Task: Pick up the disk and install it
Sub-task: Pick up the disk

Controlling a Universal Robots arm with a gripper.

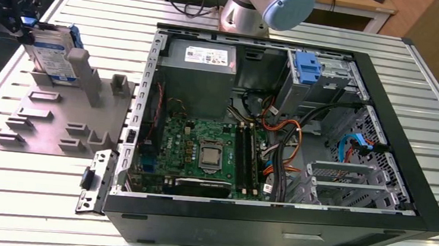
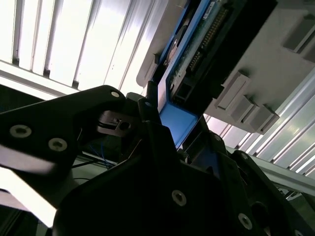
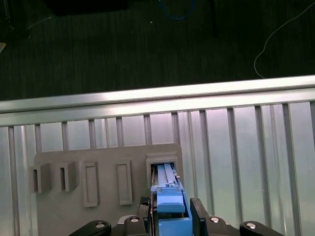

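**Gripper clamped on the disk at the table's edge**

At the exterior view's left, the gripper hangs close to the table's rim. The first wrist view shows dark floor beyond that rim. Its fingers pinch the blue bracket on top of the disk, which stands upright in a slot of the grey holder. Bare slats lie around the holder. The slatted metal table carries the holder and, just beside it toward the exterior view's right, the open computer case. The disk is silver-grey and blue-framed, with a white-and-blue label.
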